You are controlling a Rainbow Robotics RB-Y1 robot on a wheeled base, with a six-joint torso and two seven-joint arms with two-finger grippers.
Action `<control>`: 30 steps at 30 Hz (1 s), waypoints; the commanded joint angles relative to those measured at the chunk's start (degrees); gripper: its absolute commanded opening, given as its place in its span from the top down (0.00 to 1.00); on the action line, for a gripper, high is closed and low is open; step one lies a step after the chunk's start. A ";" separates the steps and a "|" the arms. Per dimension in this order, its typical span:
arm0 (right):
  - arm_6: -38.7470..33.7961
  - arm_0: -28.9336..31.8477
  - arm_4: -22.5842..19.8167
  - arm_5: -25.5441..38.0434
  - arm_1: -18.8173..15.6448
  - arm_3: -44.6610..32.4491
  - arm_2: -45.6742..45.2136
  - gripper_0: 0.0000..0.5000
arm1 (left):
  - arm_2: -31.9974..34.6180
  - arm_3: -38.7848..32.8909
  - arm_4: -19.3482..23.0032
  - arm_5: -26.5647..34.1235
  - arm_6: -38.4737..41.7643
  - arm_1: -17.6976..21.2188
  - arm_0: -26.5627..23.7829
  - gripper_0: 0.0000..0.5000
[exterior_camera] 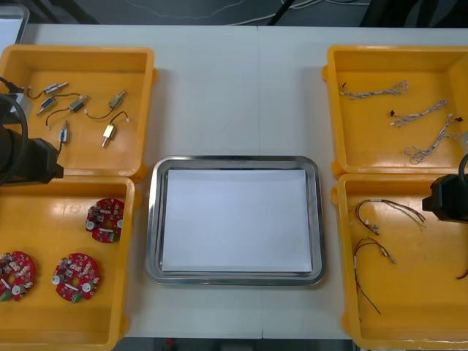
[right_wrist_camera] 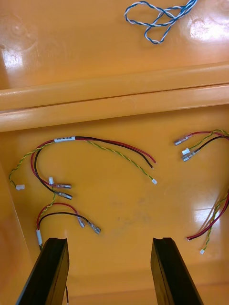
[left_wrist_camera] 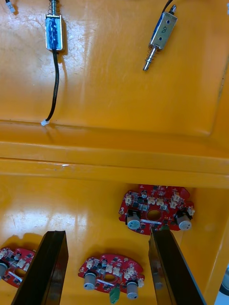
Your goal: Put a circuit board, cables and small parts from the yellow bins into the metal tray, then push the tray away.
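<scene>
Front view: the metal tray (exterior_camera: 234, 162), white inside, sits mid-worktop (exterior_camera: 219, 88). The circuit boards (exterior_camera: 104, 219) lie in the yellow bin (exterior_camera: 51, 219) at 8 o'clock, with the left arm (exterior_camera: 25, 153) at 9 and the right arm (exterior_camera: 447, 199) at 3. Right wrist view: right jaws released, hovering above red and yellow cables (right_wrist_camera: 64, 139). Left wrist view: left jaws released, one circuit board (left_wrist_camera: 110, 272) between them.

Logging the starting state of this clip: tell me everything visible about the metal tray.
The metal tray is a shallow rectangle with rounded corners and a raised, shiny rim that looks like polished steel; its floor is plain white. Nothing lies in it. It sits flat on the light table, midway between the yellow bins, with its long sides running left to right. Its side rims come close to the bins; a narrow strip of table shows on each side.
</scene>
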 commanded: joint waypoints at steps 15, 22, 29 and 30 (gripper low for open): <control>2.25 0.56 0.46 -0.45 0.18 -1.81 -1.73 0.00 | 1.87 -1.58 0.38 -0.10 1.28 2.37 0.82 0.00; 2.25 0.56 0.46 -0.45 0.18 -1.81 -1.73 0.00 | 1.87 -1.58 0.38 -0.10 1.28 2.37 0.82 0.00; 2.25 0.56 0.46 -0.45 0.18 -1.81 -1.73 0.00 | 1.87 -1.58 0.38 -0.10 1.28 2.37 0.82 0.00; 2.25 0.56 0.46 -0.45 0.18 -1.81 -1.73 0.00 | 1.87 -1.58 0.38 -0.10 1.28 2.37 0.82 0.00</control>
